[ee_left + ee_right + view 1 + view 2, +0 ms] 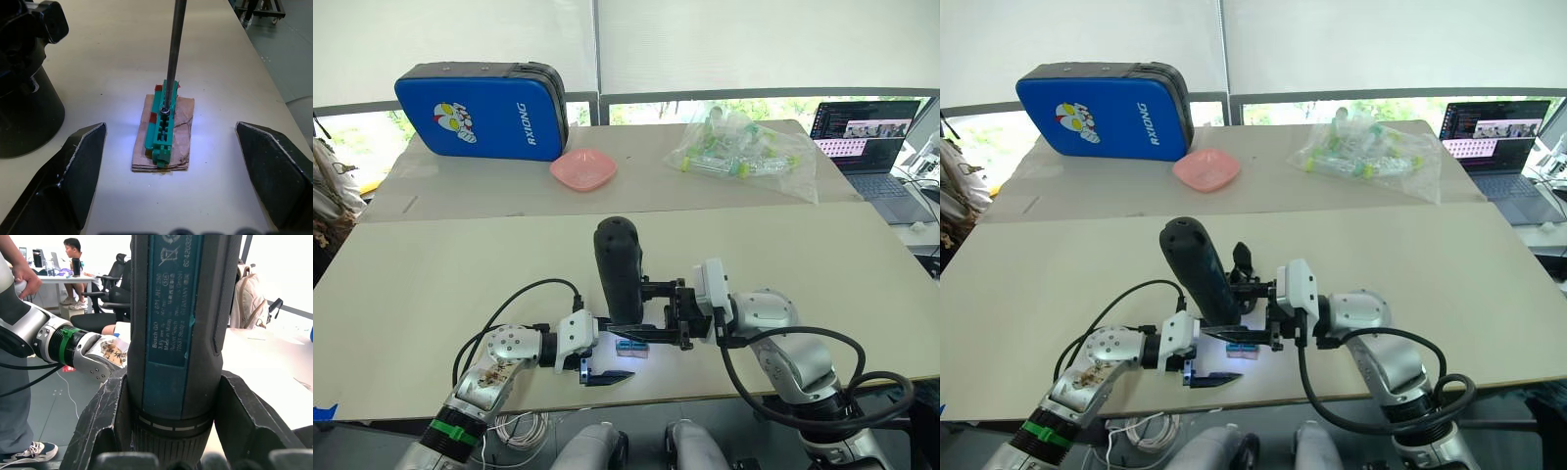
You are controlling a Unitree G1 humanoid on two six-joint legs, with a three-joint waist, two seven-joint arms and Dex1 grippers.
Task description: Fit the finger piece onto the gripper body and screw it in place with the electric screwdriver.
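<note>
The electric screwdriver stands upright near the table's front edge, and my right gripper is shut on its lower body from the right. Its thin metal bit points down, the tip resting on a small green-and-tan block. My left gripper is open, one finger on each side of that block and touching neither it nor the bit. The gripper body, black with a round base, stands just beside the left gripper; its pointed finger pokes up behind the screwdriver. The finger piece is out of view.
On the far table lie a blue case, a pink dish and a clear bag of tubes. A laptop is at the far right. The right wrist view shows a seated person and an arm.
</note>
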